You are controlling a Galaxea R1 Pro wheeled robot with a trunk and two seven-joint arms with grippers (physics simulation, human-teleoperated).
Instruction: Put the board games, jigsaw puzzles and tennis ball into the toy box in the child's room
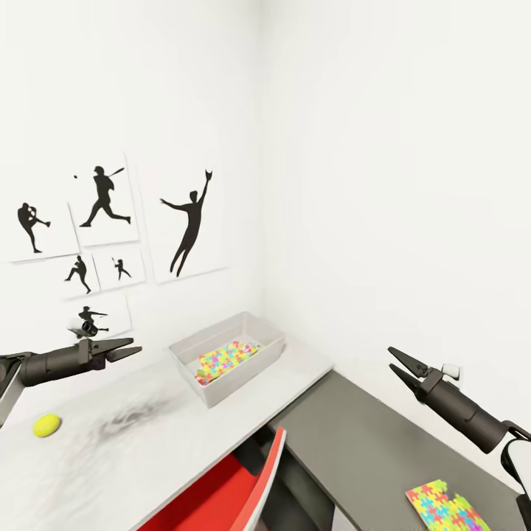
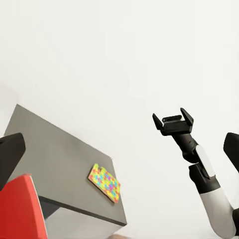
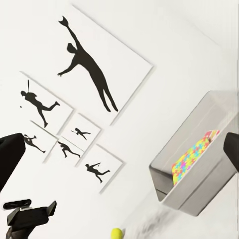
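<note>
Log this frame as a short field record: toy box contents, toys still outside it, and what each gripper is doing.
toy box: on the white table, near the wall corner
in box: one jigsaw puzzle
tennis ball: on the table, outside the box
second jigsaw puzzle: flat on the lower dark grey unit
left gripper: open, empty, in the air above the table
right gripper: open, empty, above the grey unit
red chair: at the table edge
</note>
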